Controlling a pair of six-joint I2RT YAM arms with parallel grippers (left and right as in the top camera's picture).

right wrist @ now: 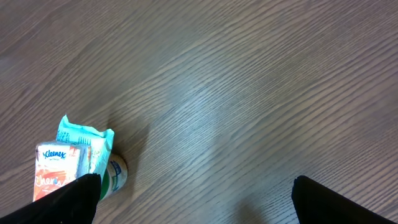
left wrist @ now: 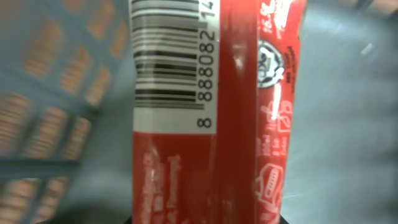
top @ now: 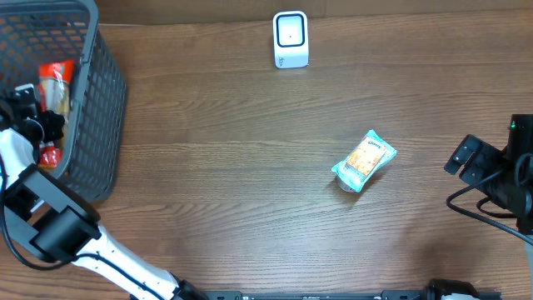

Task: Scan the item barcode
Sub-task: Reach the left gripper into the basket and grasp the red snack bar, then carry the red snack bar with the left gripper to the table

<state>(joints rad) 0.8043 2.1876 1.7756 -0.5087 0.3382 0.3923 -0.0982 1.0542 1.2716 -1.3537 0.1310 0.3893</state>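
A red packet [left wrist: 236, 124] with a white barcode label [left wrist: 171, 62] fills the left wrist view and runs down between the jaws at the bottom edge. From overhead, my left gripper [top: 42, 125] is inside the grey basket [top: 104, 100], shut on this red packet [top: 57, 79]. The white scanner [top: 291, 39] stands at the far edge of the table. My right gripper [top: 466, 158] hovers at the right side, open, with bare table between its fingers [right wrist: 68, 199].
A Kleenex tissue pack [top: 364, 160] lies on the table left of the right gripper. A small green-and-white container [right wrist: 115, 174] rests against the Kleenex pack [right wrist: 62, 165]. The basket walls stand close around the left gripper.
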